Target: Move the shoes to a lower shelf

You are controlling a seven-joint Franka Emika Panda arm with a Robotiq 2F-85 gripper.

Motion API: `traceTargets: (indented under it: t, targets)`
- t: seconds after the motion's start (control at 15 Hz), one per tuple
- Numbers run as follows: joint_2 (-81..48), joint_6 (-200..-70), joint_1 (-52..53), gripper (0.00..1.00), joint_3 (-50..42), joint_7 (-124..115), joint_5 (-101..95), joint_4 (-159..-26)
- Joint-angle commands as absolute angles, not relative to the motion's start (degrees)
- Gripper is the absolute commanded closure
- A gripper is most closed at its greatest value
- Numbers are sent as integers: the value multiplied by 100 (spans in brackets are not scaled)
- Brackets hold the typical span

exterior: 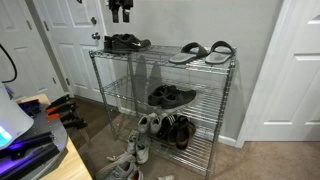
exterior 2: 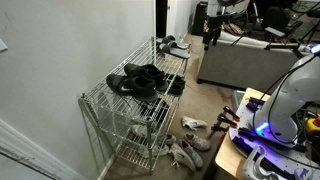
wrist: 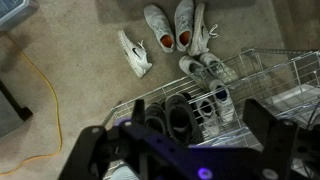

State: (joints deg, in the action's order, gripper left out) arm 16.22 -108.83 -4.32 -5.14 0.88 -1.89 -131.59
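Note:
The black lace-up shoes (exterior: 126,42) stand side by side on the left end of the rack's top tier, and they also show in an exterior view (exterior 2: 140,80). My gripper (exterior: 120,10) hangs well above them, apart from them, and shows in an exterior view (exterior 2: 208,38). In the wrist view the gripper (wrist: 178,140) is open and empty, with other dark shoes (wrist: 172,115) below between its fingers. The middle wire tier (exterior: 125,92) is bare at its left side.
Grey slide sandals (exterior: 203,52) lie on the top tier's right end. Dark shoes (exterior: 172,96) sit on the middle tier's right side. Several white sneakers (wrist: 165,25) lie on the carpet by the rack. A desk with gear (exterior: 30,140) stands nearby.

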Motion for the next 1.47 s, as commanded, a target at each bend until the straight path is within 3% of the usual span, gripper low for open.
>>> traceTargets:
  t: [0.0, 0.6, 1.4]
  targets:
    - [1619, -10872, -448, 0, -501, 93, -184, -13150]
    - [1566, -10978, -392, 0, -439, 60, -164, -13141]
    - [191, -13061, 628, 0, 819, -1488, -170, -12740]
